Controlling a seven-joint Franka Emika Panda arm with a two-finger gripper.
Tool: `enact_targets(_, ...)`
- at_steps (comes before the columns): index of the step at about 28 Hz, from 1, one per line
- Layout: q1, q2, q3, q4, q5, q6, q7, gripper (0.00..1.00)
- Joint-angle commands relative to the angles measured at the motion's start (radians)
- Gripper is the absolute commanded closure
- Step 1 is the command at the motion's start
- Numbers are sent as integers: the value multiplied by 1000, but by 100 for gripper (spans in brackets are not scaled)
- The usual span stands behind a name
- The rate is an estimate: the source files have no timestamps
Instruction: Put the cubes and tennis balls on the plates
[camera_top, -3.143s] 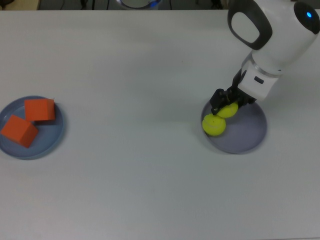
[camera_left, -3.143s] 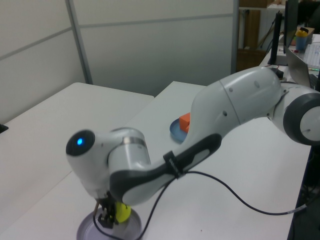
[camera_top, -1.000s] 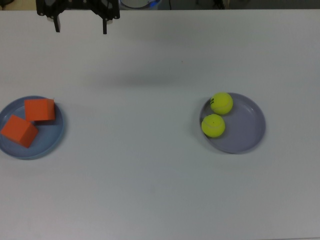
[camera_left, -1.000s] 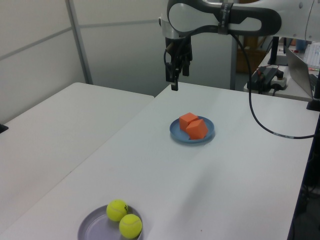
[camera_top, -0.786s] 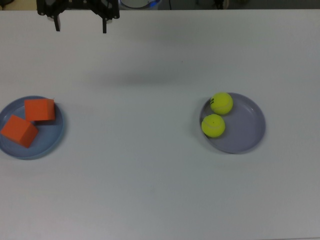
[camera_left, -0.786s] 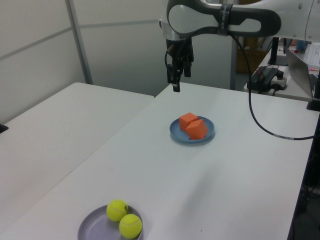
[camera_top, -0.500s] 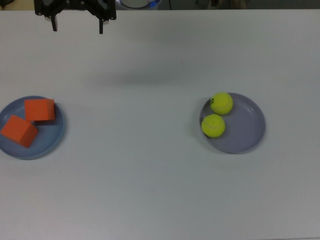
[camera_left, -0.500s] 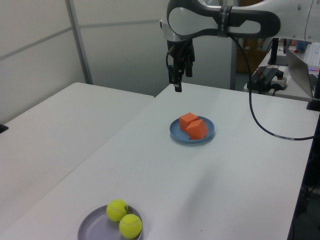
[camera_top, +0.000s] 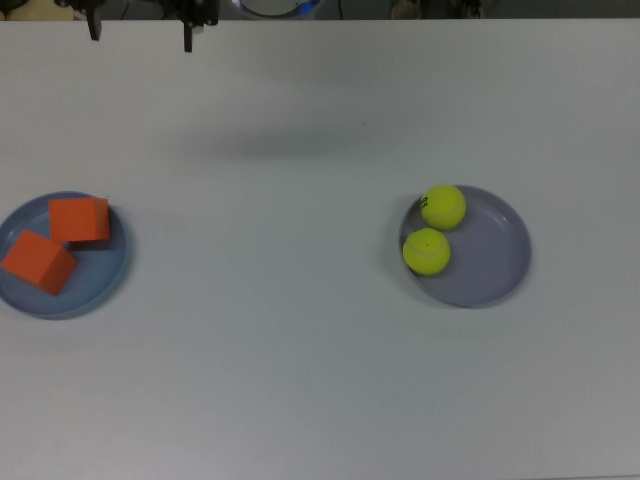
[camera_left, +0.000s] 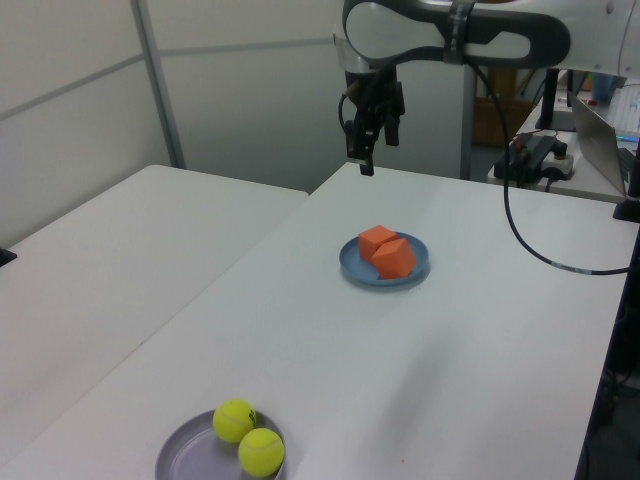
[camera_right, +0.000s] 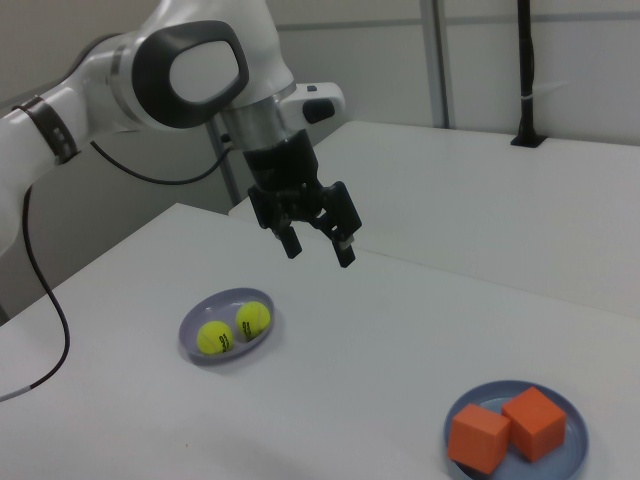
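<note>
Right view: gripper (camera_right: 319, 248) hangs high w/ fingers spread, empty, well apart from both plates. Orange cubes (camera_right: 508, 430) touch on the light blue plate (camera_top: 105, 281); tennis balls (camera_top: 434, 231) touch on the lavender plate (camera_top: 492, 258). White table (camera_top: 300, 350), grey partition walls (camera_left: 240, 90). Ball lettering unreadable.

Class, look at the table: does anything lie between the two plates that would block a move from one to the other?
Nothing visible does. The table between the blue plate and the purple plate is bare, and the claw hangs open high off to one side.
</note>
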Motion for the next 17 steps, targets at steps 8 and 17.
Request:
enact_targets(8,-23,-40,-3,-19,1,-86,75,0)
enact_targets(17,-25,-49,-8,-16,1,-86,84,0)
